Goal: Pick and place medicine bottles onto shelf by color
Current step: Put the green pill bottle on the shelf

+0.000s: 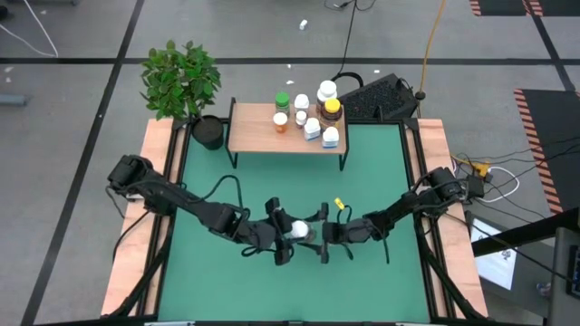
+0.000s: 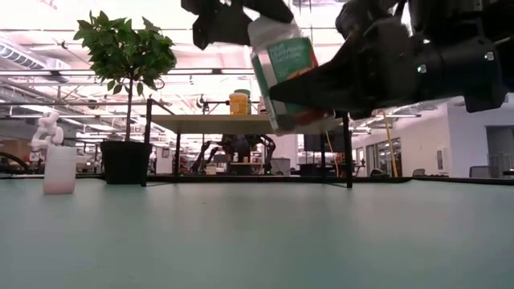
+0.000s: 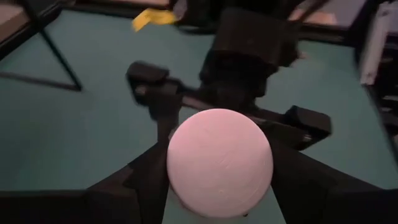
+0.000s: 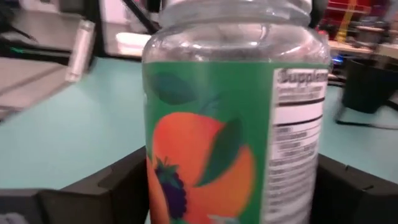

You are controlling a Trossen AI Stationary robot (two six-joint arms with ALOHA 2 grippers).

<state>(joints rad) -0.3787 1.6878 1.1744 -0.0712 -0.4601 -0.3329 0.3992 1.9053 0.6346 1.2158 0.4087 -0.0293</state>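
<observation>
A clear medicine bottle (image 2: 285, 76) with a green and orange label and a white cap (image 3: 219, 162) hangs tilted above the middle of the green table. My left gripper (image 1: 290, 232) is shut on its cap end. My right gripper (image 1: 319, 237) comes from the other side and is opening to let go of its body. The light-wood shelf (image 1: 263, 136) stands at the table's far edge. It carries several bottles (image 1: 310, 113), among them a green-capped one, a yellow-capped one and white ones. My left gripper pinches the rim of the white cap (image 3: 177, 171) between its two fingers, one on each side. The fingers come from the table's left, slanting down toward the cap's top. The bottle is clear of the table. My right gripper has the bottle's labelled body (image 4: 155, 168) between its two fingers (image 4: 124, 180), which are opening on opposite sides. They come about level from the table's right, across the bottle. The bottle hangs tilted, cap uppermost, clear of the table.
A potted plant (image 1: 207, 131) stands at the shelf's left end. A black keyboard (image 1: 381, 98) lies behind the shelf's right end. A yellow tag (image 1: 339, 204) is fixed to the cable on my right arm. A small white container (image 2: 60, 168) stands at the left in the low view.
</observation>
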